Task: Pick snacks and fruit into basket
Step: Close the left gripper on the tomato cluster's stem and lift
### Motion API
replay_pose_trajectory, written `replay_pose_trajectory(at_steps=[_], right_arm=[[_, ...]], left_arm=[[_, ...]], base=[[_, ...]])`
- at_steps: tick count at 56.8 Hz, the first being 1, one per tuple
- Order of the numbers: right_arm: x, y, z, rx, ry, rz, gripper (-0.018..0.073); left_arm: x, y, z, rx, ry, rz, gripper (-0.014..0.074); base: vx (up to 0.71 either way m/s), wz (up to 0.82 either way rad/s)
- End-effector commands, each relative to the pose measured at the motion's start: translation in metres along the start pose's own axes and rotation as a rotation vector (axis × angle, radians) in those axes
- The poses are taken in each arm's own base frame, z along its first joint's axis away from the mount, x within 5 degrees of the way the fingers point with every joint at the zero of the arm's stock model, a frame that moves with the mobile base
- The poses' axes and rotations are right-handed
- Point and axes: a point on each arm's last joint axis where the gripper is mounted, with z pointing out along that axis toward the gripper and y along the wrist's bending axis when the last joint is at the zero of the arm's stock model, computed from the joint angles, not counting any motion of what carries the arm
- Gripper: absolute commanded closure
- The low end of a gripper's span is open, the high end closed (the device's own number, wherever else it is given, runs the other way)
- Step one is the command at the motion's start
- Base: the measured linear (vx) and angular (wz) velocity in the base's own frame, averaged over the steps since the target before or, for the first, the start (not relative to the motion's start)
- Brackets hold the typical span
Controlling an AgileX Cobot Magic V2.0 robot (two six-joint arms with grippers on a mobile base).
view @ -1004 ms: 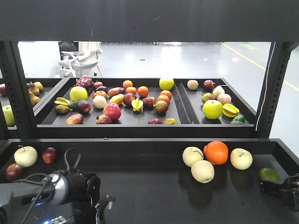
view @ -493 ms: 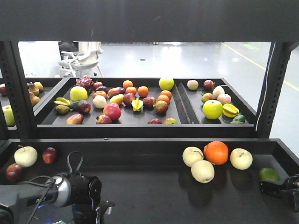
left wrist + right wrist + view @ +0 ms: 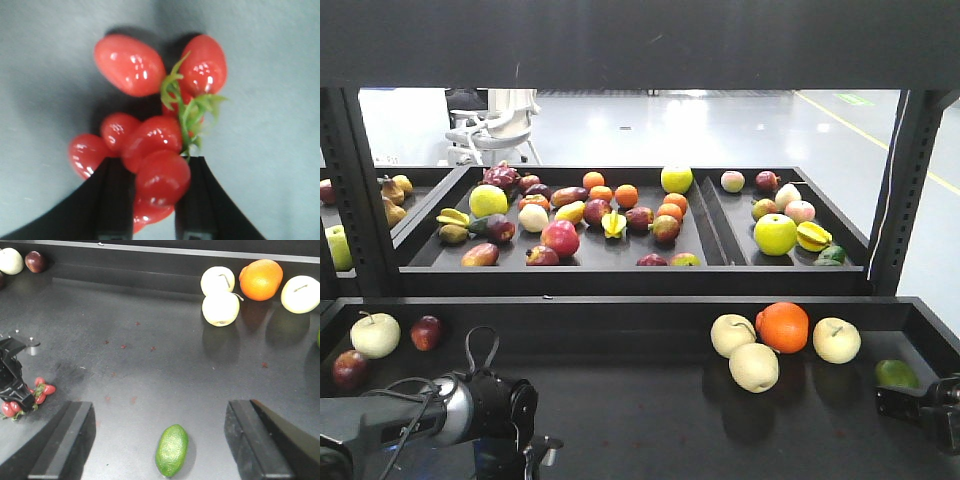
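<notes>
Dark speckled tabletop (image 3: 150, 315), scattered fruit (image 3: 261, 279), glossy grey floor (image 3: 720, 130), office chair (image 3: 495, 128) beyond

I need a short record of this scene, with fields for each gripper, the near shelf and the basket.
left gripper: fingers on both sides of the red fruit cluster, low over the shelf; grip not certain
right gripper: open, empty, the lime lying just ahead of it
back right of shelf: three pale apples and one orange
basket: not in view
</notes>
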Motion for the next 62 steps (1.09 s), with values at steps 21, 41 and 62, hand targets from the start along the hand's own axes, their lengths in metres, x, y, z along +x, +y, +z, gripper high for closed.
replay_pose_trajectory(at_steps=[21,41,62], right_arm=[[-0.014,0.001,-0.010,0.019,-0.090,-0.001,-0.0027],[-0.013,0.002,-0.010,0.014,-0.082,-0.001,-0.0027],[-0.010,0.003,-0.008,-0.006,-0.047,-0.001,-0.0027]], left_arm=[[0.006,0.000,-0.051,-0.022,-0.109,0.024,0.0603],[0.033,-0.002,-0.153,0.003,-0.414,0.057,0.0603],[0.087,0.031,-0.231,-0.009,-0.536,0.040,0.0603]], base=[[0.00,0.00],[0.00,0.00],[0.00,0.00]])
